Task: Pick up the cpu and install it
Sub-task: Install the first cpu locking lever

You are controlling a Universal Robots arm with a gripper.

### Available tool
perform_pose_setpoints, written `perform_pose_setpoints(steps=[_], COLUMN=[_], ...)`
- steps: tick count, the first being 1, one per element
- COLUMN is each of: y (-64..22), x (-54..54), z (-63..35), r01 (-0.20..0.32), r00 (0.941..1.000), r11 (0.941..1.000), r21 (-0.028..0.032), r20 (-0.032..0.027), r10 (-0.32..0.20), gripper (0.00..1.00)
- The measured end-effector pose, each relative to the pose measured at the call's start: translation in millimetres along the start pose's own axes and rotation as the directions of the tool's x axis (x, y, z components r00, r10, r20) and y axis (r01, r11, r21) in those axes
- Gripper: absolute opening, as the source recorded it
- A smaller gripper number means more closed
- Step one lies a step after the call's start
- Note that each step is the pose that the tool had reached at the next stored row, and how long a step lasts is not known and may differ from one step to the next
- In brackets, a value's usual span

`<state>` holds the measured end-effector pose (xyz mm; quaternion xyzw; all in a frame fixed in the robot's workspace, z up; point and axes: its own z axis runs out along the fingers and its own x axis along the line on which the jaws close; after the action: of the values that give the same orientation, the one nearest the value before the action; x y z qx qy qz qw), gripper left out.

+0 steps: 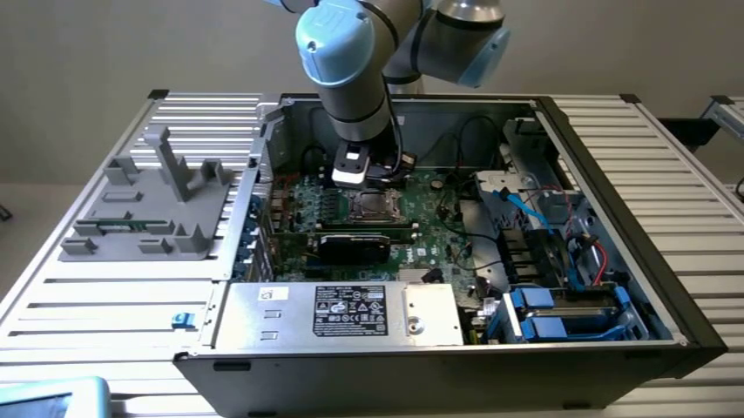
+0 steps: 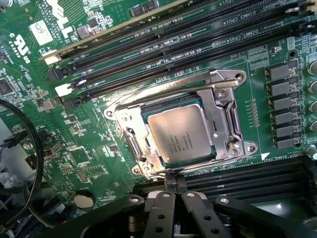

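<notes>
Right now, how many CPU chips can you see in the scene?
1. The cpu lies inside the socket frame on the motherboard, just beyond the shut gripper. Others may be hidden elsewhere in the case.

The small square cpu [image 2: 180,140] is showing a brushed, shiny silver metal lid. The bright steel socket frame [image 2: 224,119] around it is gleaming. The green circuit board [image 2: 89,148] is looking glossy, and the black gripper [image 2: 174,187] is looking matt, like plastic.
</notes>
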<state>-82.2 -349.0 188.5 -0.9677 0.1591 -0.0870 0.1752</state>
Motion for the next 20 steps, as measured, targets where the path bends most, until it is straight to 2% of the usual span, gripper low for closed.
perform_pose_setpoints(steps=[6,10,15,20], y=[0.0,-1.1,-8.4,-15.0], x=[0.1,0.5,2.7,4.7], z=[0.0,-2.7,-21.1,-37.8], r01=[-0.001,-0.001,-0.003,-0.006], r00=[1.0,1.0,1.0,0.9999], r11=[1.0,1.0,1.0,1.0], r21=[0.0053,0.0063,0.0043,0.0009], r20=[0.0014,0.0013,0.0056,0.0143], r10=[0.001,0.001,0.003,0.006], gripper=[0.11,0.11,0.11,0.11])
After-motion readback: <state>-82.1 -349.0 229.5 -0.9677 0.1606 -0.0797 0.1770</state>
